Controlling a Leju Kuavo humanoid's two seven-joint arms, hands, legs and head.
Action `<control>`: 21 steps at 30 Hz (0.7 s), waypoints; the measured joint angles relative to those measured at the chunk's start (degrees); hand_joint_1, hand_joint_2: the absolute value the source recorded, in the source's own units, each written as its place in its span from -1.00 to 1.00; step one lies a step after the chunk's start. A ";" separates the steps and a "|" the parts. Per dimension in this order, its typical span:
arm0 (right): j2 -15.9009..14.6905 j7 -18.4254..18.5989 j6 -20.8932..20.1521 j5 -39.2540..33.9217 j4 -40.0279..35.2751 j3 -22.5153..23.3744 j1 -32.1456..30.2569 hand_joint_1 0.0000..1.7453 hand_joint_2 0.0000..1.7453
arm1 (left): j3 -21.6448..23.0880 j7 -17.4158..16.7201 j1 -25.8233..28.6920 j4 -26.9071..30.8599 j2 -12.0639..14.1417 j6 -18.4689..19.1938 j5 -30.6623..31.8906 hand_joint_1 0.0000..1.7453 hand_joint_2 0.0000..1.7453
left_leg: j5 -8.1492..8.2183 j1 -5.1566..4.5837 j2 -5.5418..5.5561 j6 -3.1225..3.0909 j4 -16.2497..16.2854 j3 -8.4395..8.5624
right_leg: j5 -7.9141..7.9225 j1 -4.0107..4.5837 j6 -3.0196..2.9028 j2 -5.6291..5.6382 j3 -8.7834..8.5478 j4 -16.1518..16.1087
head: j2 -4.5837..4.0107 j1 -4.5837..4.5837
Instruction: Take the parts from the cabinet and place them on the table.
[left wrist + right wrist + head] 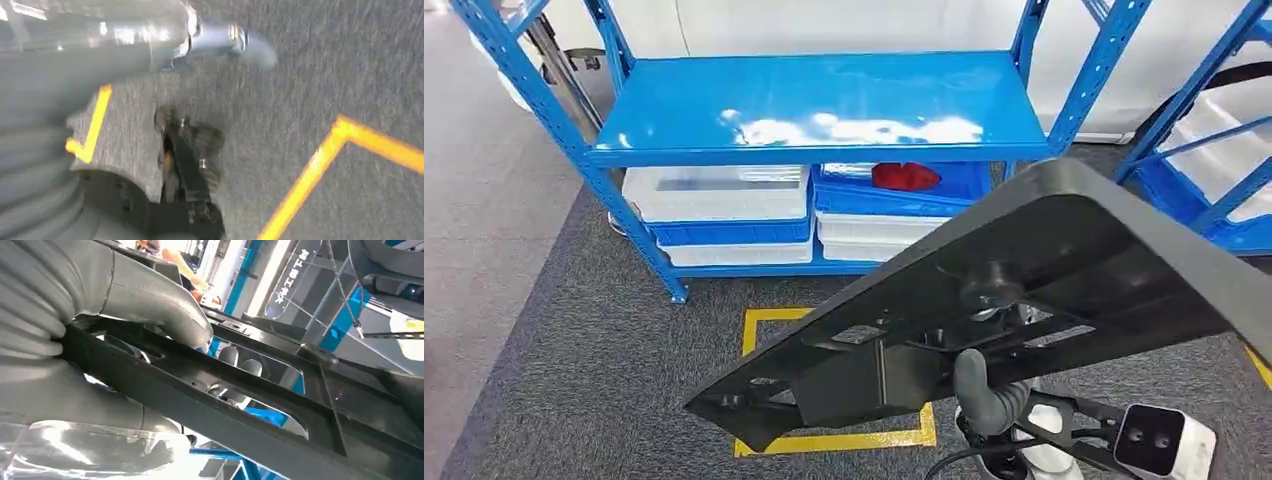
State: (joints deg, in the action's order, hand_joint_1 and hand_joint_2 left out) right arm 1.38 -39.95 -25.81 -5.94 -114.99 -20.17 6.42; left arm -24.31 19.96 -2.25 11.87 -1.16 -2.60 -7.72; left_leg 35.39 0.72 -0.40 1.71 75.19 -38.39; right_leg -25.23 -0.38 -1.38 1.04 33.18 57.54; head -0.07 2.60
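**Right hand holds the black part in front of the blue cabinet**

You see in the head view a large flat black part (1044, 270) that crosses the near right of the scene, tilted, with its narrow end low on the left and its wide end high on the right. The right hand (984, 395) grips it from below; the grey thumb comes up against its underside. In the right wrist view the thumb (150, 305) lies over one face of the part (240, 410) and the fingers (235, 360) show through its openings on the other face, so the hand is clamped on the part.

The blue cabinet (824, 110) stands far behind, with its upper shelf bare. On the lower shelf you see white and blue bins (724, 205), and a red thing (906, 177) lies in the right one. A yellow square (759, 330) is marked on the grey carpet (574, 330) near the cabinet.

In the left wrist view the left hand (190, 165) hangs over the carpet; the picture is blurred and you cannot tell how its fingers stand.
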 joint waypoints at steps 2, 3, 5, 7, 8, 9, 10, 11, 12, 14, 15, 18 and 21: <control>0.24 0.00 -0.31 0.09 -0.24 0.00 -0.10 1.00 1.00 | -0.11 0.00 -0.03 0.00 0.02 0.00 0.00 -1.00 1.00 | -4.69 0.26 0.21 0.01 -6.95 3.26 | 0.02 -0.07 0.13 1.02 -0.05 0.22 | 0.00 0.00; 0.48 0.00 -0.57 0.22 -0.63 0.02 -0.08 1.00 1.00 | -0.24 0.00 -0.04 0.00 0.07 0.07 0.00 -1.00 1.00 | -7.39 0.46 1.12 0.00 -12.27 5.76 | -0.05 -0.11 0.35 1.54 -0.02 0.49 | 0.00 0.00; 0.94 0.00 -1.03 0.29 -1.13 0.02 0.01 1.00 1.00 | -0.39 -0.04 0.10 0.00 0.11 0.15 -0.02 -1.00 1.00 | -7.46 0.68 4.09 -0.33 -17.49 7.92 | -0.08 0.18 1.10 2.62 0.74 1.26 | 0.00 -0.02; 1.25 0.00 -1.18 0.09 -1.73 0.02 -0.08 1.00 1.00 | -0.50 -0.13 0.01 0.00 0.11 0.22 -0.02 -1.00 1.00 | -7.55 0.34 3.35 -0.79 -16.77 7.52 | 0.50 -0.09 1.95 3.44 1.29 0.97 | 0.02 0.02; 1.29 0.00 -1.20 -0.07 -1.99 0.02 -0.11 1.00 1.00 | -0.70 -0.15 0.00 0.00 0.11 0.24 -0.02 -1.00 1.00 | -7.71 0.20 2.94 -1.14 -16.83 7.48 | 0.75 -0.14 2.38 3.91 1.39 0.82 | 0.00 0.00; 1.38 0.00 -1.27 -0.28 -2.32 0.04 -0.10 1.00 1.00 | -0.85 -0.15 -0.06 0.00 0.09 0.26 -0.04 -1.00 1.00 | -8.17 0.79 2.35 -1.78 -17.48 7.52 | 0.70 -0.15 2.74 4.28 1.58 0.96 | 0.00 0.00; 1.46 0.00 -1.57 -0.55 -2.65 0.15 -0.17 1.00 1.00 | -1.05 -0.15 -0.17 0.00 0.09 0.33 -0.04 -1.00 1.00 | -8.42 0.69 1.62 -2.16 -17.64 7.54 | -0.39 -0.14 2.94 2.20 2.06 2.06 | 0.00 -0.02; 1.55 0.00 -1.84 -0.92 -3.04 0.37 0.00 1.00 1.00 | -1.27 -0.20 -0.15 0.00 0.09 0.33 -0.04 -1.00 1.00 | -8.50 0.62 1.22 -2.49 -17.63 7.41 | -2.52 -0.09 3.21 0.61 3.45 5.13 | 0.02 0.00; 1.62 -0.02 -1.99 -1.36 -3.24 0.55 0.16 1.00 1.00 | -1.40 -0.26 -0.02 0.00 0.15 0.33 -0.04 -1.00 1.00 | -8.51 0.45 0.58 -2.66 -17.63 7.33 | -4.76 -0.22 3.42 0.02 5.43 9.40 | 0.02 -0.02; 1.66 -0.02 -1.90 -1.95 -3.28 0.96 0.46 1.00 1.00 | -1.71 -0.74 0.01 0.00 0.35 0.13 -0.04 -1.00 1.00 | -8.51 0.22 -0.70 -2.69 -17.58 7.13 | -7.77 -0.39 3.66 -0.37 9.23 17.72 | 0.00 -0.02; 1.64 0.00 -1.88 -2.16 -3.28 1.09 0.60 1.00 1.00 | -1.83 -0.96 -0.01 0.00 0.39 0.04 -0.02 -1.00 1.00 | -8.50 0.19 -1.39 -2.69 -17.57 7.13 | -7.36 -0.39 3.68 -0.44 9.51 18.49 | 0.02 -0.02; 1.64 0.00 -1.86 -2.89 -3.32 1.29 1.26 1.00 1.00 | -2.14 -1.60 -0.22 0.00 0.44 -0.26 -0.04 -1.00 1.00 | -8.41 -0.02 -2.99 -2.62 -17.57 7.36 | -1.45 -0.24 2.99 -1.81 3.42 7.56 | 0.00 -0.02; 1.66 -0.02 -1.75 -3.17 -3.67 1.29 2.24 1.00 1.00 | -2.71 -2.25 -0.22 0.00 0.44 -0.46 -0.13 -1.00 1.00 | -8.12 -0.63 -4.44 -1.85 -17.45 7.45 | -0.54 0.95 1.37 -5.28 0.33 0.88 | 0.00 -0.02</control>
State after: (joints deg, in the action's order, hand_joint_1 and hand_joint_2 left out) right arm 3.04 -39.98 -27.56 -9.11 -118.66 -18.88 8.67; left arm -27.02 17.71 -2.47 11.87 -0.72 -3.06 -7.85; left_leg 27.27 0.09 -4.84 -0.14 57.74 -30.94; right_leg -25.77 0.57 -0.01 -4.24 33.51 58.43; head -0.07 2.58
